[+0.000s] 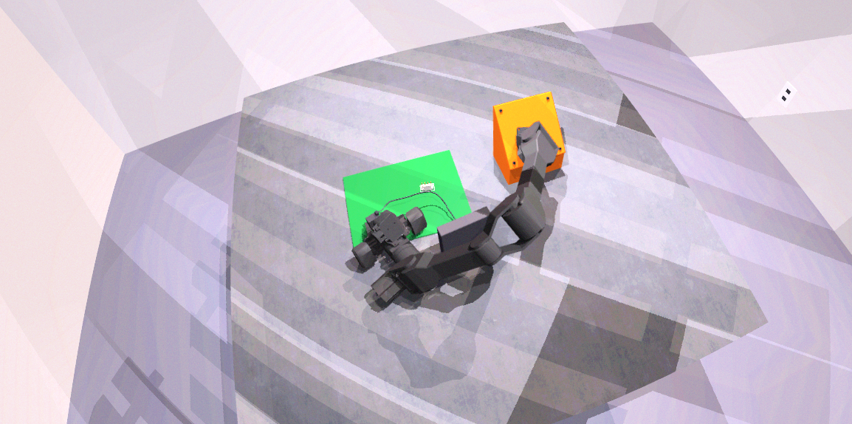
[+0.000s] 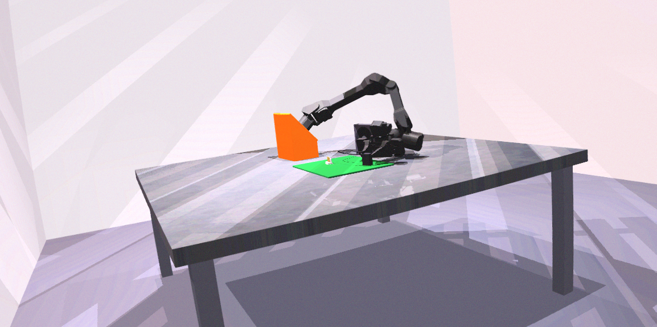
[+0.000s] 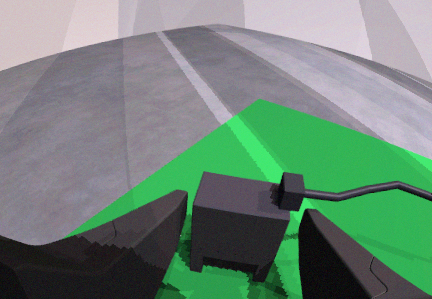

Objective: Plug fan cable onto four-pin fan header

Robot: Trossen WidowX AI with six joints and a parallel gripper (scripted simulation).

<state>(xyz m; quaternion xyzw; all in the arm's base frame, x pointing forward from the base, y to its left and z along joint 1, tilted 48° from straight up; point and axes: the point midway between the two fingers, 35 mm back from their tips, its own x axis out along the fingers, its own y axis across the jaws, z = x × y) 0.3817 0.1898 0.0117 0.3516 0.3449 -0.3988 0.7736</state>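
- Green board (image 1: 381, 182) (image 2: 331, 169) (image 3: 270, 125) lies flat on the grey counter (image 1: 297, 313) (image 2: 275, 205) (image 3: 75, 100). From the top, it is nearer the counter's left edge than its right edge.
- Orange block (image 1: 518, 114) (image 2: 294, 140) sits on the counter, near the edge at the top of the top view. It is closer to that edge's right corner than to its left one.
- The black arm (image 1: 452, 266) (image 2: 353, 93) starts at the block's sloping side. It goes up, bends, and comes down by the board.
- The claw (image 1: 388, 236) (image 2: 374, 145) (image 3: 244, 212) is low over the board's corner that is nearest the counter's left edge in the top view.
- Its two fingers are spread apart, so the claw is let go. It grips nothing.
- The dark plug (image 3: 240, 225) is between the fingers, with a gap on each side. Its top looks flat, and two little feet point down. I cannot tell if the feet touch the board.
- A thin black cable (image 1: 408, 196) (image 2: 347, 152) (image 3: 345, 195) comes out by a small lump at the plug's side. It curves over the board.
- The white header (image 1: 432, 187) (image 2: 328, 162) is on the board, on the side toward the orange block. The plug is well apart from it, so it is not plugged in.
- A grey box (image 1: 464, 227) (image 2: 358, 127) is beside the arm, farther from the counter's left edge than the claw.
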